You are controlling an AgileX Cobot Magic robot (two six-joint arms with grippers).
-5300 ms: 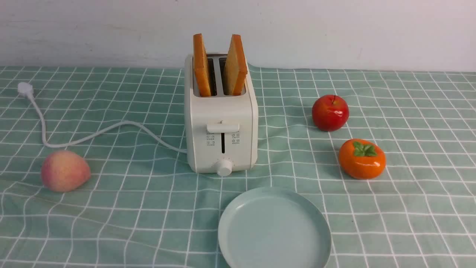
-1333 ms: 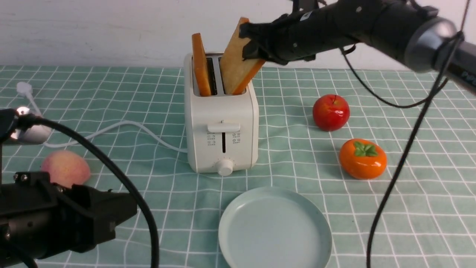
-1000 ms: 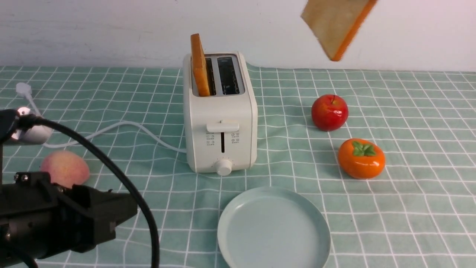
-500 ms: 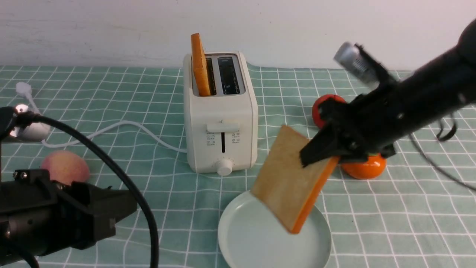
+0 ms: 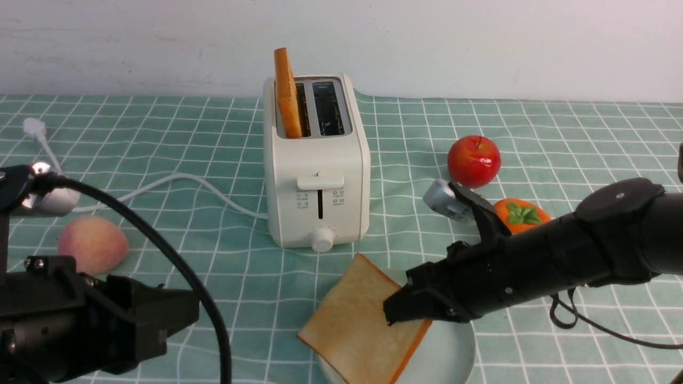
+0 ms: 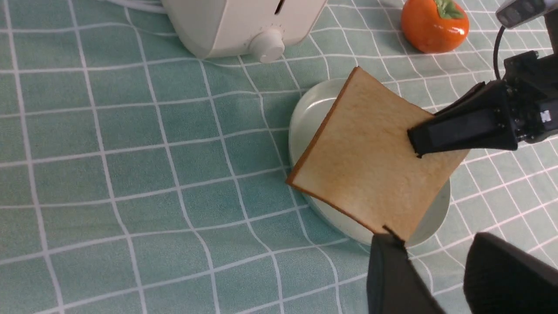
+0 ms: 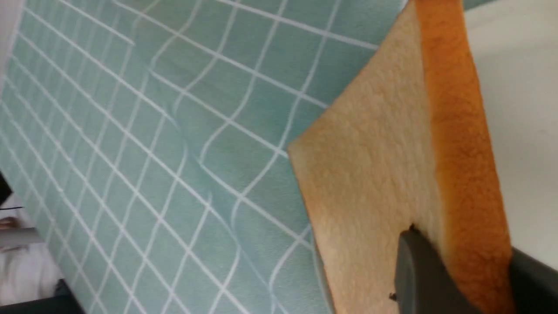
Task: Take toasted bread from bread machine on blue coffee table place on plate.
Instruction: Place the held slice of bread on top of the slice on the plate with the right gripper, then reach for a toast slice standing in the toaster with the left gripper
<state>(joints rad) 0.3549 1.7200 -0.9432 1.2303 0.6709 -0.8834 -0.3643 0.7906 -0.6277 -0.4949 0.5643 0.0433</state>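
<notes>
While the right gripper is clamping one corner of a square, pale golden slice of toast with an orange-brown crust, one finger is pressing on each face and the slice is lying nearly flat, stretching forward from the jaws. Directly beneath the jaws, a round, plain pale blue-green plate is sitting on the table, which is draped in teal cloth with a white grid. The slice's far corner is overhanging the plate's rim; whether its lower edge is touching the plate I cannot tell. Ahead of the jaws and off to one side, a cream-white boxy toaster is standing near the plate but apart from it, with a second slice standing upright in one slot. A glossy red apple and an orange persimmon are lying just behind the right arm. Open cloth is running from the slice's free edges to the left gripper, whose jaws are standing parted around nothing.
</notes>
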